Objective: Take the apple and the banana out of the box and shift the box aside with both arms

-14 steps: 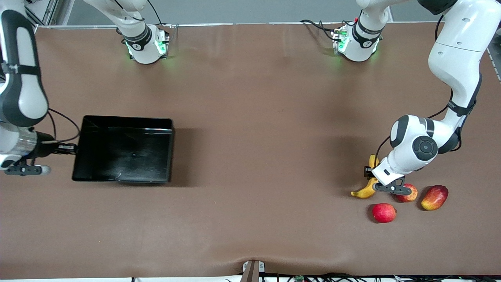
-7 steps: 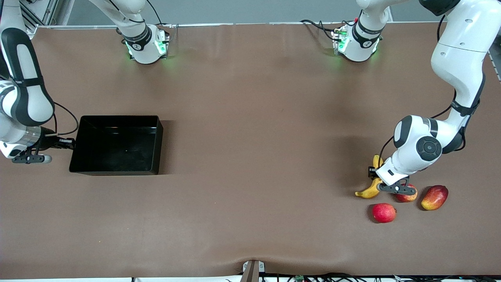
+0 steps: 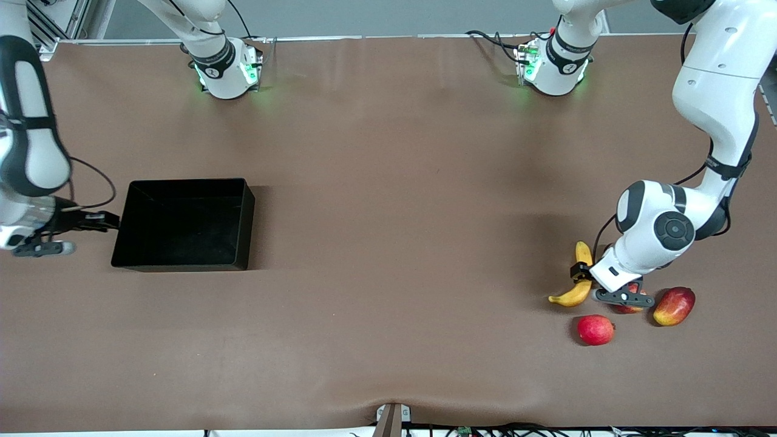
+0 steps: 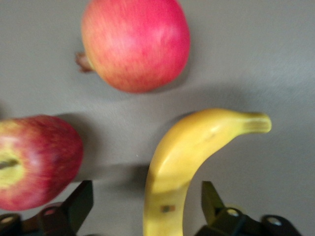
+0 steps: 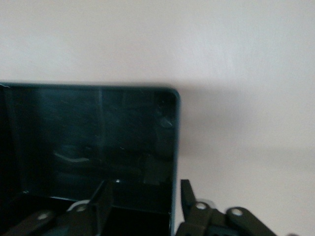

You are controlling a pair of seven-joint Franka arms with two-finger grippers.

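Note:
The black box [image 3: 182, 224] rests flat on the table toward the right arm's end. My right gripper [image 3: 107, 220] is at the box's end wall. In the right wrist view my right gripper [image 5: 146, 204] is open, with one finger inside the box [image 5: 88, 142] and one outside its wall. The yellow banana [image 3: 575, 292] lies toward the left arm's end. My left gripper [image 3: 584, 273] is low over it. In the left wrist view my left gripper [image 4: 145, 211] is open and straddles the banana [image 4: 197, 145]. The streaked apple [image 4: 34, 162] lies beside it, mostly hidden under the hand in the front view [image 3: 625, 308].
A plain red round fruit [image 3: 595, 329] lies nearer the front camera than the apple, and also shows in the left wrist view [image 4: 135, 44]. An oval red-yellow mango [image 3: 674, 306] lies beside the apple toward the table's end. The brown table [image 3: 394, 243] stretches between box and fruits.
The box went from raised and tilted to flat on the table, a little toward the right arm's end. My left gripper shifted slightly along the banana and over the apple.

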